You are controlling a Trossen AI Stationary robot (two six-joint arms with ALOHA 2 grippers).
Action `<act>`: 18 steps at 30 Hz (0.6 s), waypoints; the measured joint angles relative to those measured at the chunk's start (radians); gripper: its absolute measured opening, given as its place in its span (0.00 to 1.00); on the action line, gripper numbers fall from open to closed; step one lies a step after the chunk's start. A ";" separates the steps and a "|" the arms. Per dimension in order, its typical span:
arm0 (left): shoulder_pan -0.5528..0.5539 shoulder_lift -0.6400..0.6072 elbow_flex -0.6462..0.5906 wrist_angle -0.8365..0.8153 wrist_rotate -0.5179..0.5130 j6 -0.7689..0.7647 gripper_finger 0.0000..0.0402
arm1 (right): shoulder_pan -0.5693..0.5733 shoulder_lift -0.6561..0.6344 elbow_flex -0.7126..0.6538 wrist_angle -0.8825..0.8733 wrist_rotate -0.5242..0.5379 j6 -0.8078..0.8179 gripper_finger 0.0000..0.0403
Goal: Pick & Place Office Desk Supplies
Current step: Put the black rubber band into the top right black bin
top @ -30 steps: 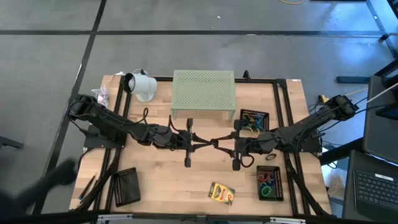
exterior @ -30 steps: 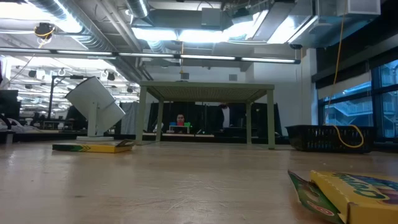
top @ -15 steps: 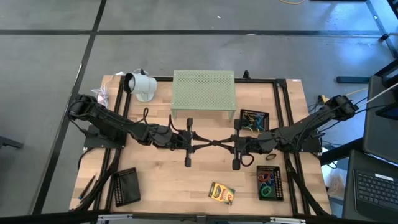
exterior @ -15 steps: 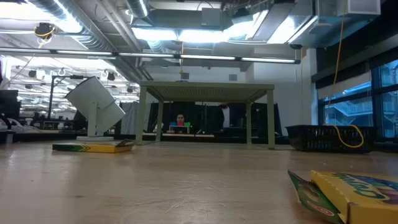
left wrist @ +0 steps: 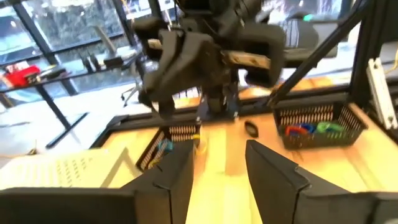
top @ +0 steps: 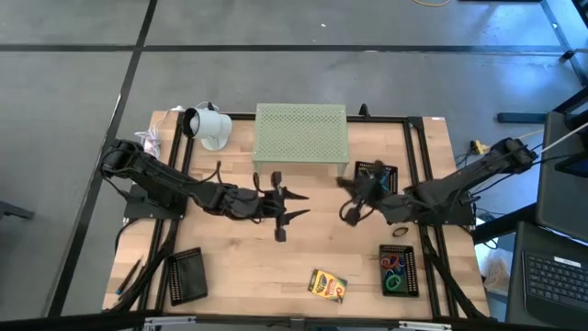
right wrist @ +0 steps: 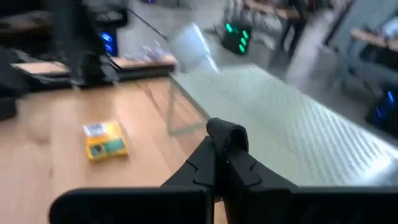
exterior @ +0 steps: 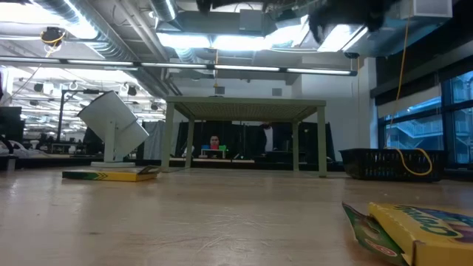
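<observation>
One yellow-and-green crayon box (top: 327, 285) lies flat near the table's front edge. A second crayon box (right wrist: 104, 140) lies on the table left of the pale green stand (top: 300, 138); the left arm hides it in the high view. Coloured rubber-band loops (top: 395, 271) sit in a black basket at the front right. My left gripper (top: 300, 204) hovers open above the table's middle, with nothing between its fingers (left wrist: 174, 180). My right gripper (top: 344, 184) hovers to its right, shut and holding nothing (right wrist: 225, 146), pointing toward the stand.
A second black basket (top: 375, 175) with rubber bands stands right of the stand. A black tray (top: 186, 274) lies at the front left, and a white lamp-like object (top: 208, 126) stands at the far left. A small black ring (top: 401, 232) lies near the right arm.
The two grippers, which met fingertip to fingertip above the table's middle, have parted. My left gripper has opened in place. My right gripper has shut, drawn back toward the table's right edge and swung toward the far edge.
</observation>
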 joint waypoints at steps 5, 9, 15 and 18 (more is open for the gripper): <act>0.000 0.000 0.000 -0.039 -0.003 -0.040 0.35 | -0.034 -0.102 0.000 -0.376 -0.018 0.336 0.02; 0.000 0.000 0.000 -0.046 -0.003 -0.040 0.34 | -0.096 -0.138 0.000 -0.692 -0.113 0.620 0.02; 0.000 0.000 0.000 -0.048 -0.003 -0.040 0.34 | -0.193 -0.123 -0.001 -1.011 -0.272 0.909 0.03; 0.000 0.000 0.000 -0.053 -0.003 -0.040 0.34 | -0.226 -0.114 -0.001 -1.045 -0.284 0.956 0.03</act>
